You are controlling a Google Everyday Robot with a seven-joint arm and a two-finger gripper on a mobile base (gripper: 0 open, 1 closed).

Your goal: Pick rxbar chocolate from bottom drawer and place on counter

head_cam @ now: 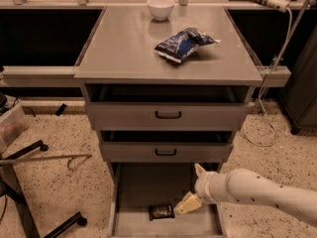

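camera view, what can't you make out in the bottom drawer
- rxbar chocolate: wrapper lettering too small to read, camera view.
- bottom drawer: right wall hidden behind the arm.
- end effector, just right of the bar: whether it touches the bar is unclear.

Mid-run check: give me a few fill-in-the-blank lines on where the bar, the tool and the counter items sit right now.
1. In the bottom drawer, the rxbar chocolate lies just to the ___ of the tool, as the picture shows it.
2. The tool is down inside the bottom drawer, open and holding ___.
3. On the counter, a blue-and-white snack bag lies nearer the camera than a white ___.

Missing words: left; nothing; bowl.
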